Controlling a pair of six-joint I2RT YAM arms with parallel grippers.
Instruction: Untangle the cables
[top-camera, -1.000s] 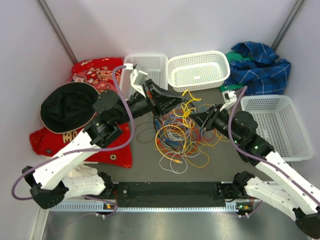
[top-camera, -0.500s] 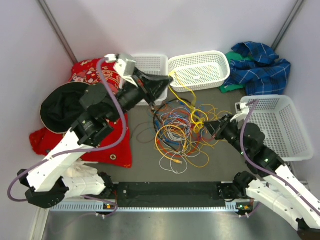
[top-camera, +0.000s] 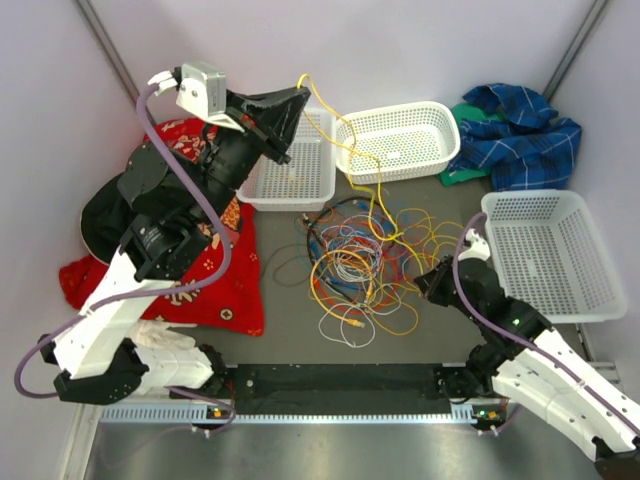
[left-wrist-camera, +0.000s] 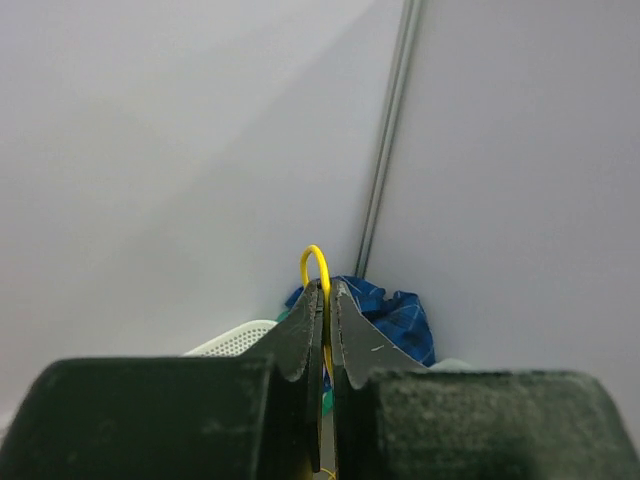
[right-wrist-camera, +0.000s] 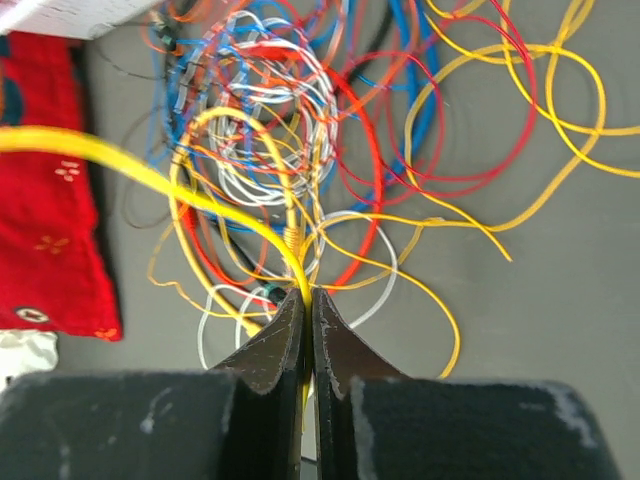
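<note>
The right pincer (right-wrist-camera: 305, 296) is closed on a yellow cable (right-wrist-camera: 150, 165) at the near right edge of the cables (top-camera: 355, 260), which are heaped in a tangle on the counter (top-camera: 285, 305); farther back, a yellow strand (top-camera: 335, 145) is held above the heap, clamped in the high left pincer (top-camera: 298, 92)

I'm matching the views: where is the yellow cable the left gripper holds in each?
Top: yellow cable runs from the left gripper down to the pile.
Left wrist: cable loop above the shut fingertips.
Right wrist: a yellow strand in the right gripper, maybe the same.
Landmark: blue cloth, top and left wrist.
</note>
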